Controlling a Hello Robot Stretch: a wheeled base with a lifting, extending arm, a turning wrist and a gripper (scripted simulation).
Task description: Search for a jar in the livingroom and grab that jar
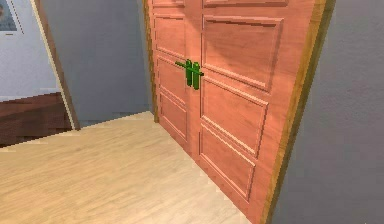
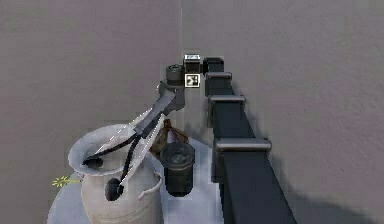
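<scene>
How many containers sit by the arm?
2: a large pale vase at the arm side view's lower left, a small dark jar just right of it. More may hide behind the gripper.

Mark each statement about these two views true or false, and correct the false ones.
1. The double door has green handles. True.
2. The floor before the door is dark tile. False: it is pale wood boards.
3. In the arm side view, the fingers reach down toward a pale vessel with a wide mouth. True.
4. The small container beside that vessel is bright red. False: it is dark, nearly black.
</scene>
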